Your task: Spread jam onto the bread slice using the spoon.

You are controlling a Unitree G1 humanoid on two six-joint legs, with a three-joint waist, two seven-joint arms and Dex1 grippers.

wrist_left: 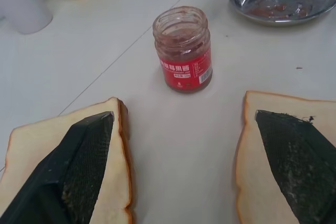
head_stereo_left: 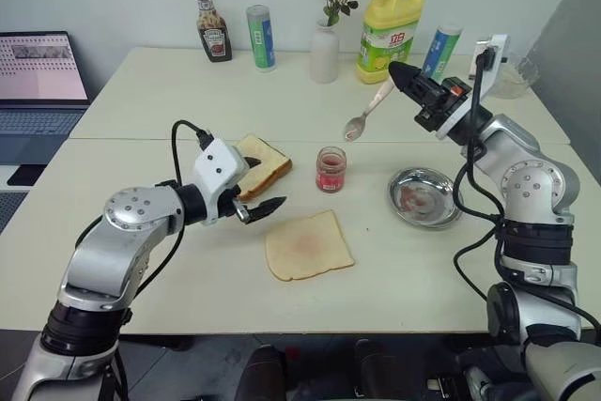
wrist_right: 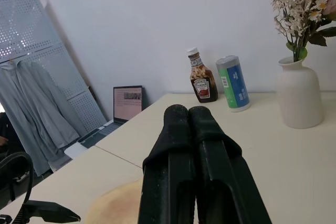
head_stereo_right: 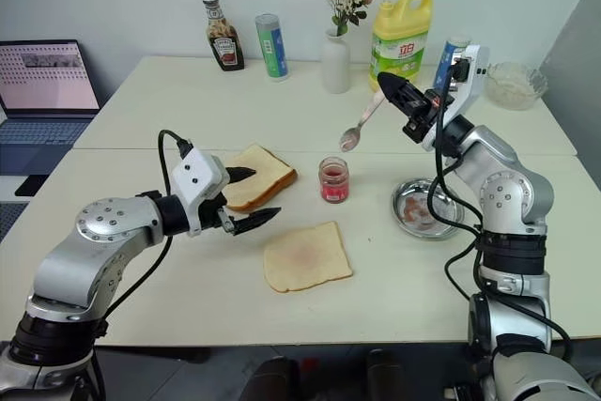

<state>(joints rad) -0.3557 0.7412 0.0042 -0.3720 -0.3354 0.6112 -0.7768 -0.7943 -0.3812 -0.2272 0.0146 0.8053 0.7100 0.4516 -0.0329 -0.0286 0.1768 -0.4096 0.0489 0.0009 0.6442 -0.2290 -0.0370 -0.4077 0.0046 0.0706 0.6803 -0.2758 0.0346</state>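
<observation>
on a pale tabletop (head_stereo_left: 188, 91), the right tool (head_stereo_left: 392, 70) holds the spoon (head_stereo_left: 366, 110) raised above the jam (head_stereo_left: 331, 169), while the left tool (head_stereo_left: 263, 185) hangs wide open beside the bread slice (head_stereo_left: 308, 246).

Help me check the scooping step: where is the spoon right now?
In the left eye view, the spoon hangs in the air on the robot's right, its handle pinched in the shut right gripper, bowl hanging beyond the jam jar, left of the steel dish.
</observation>
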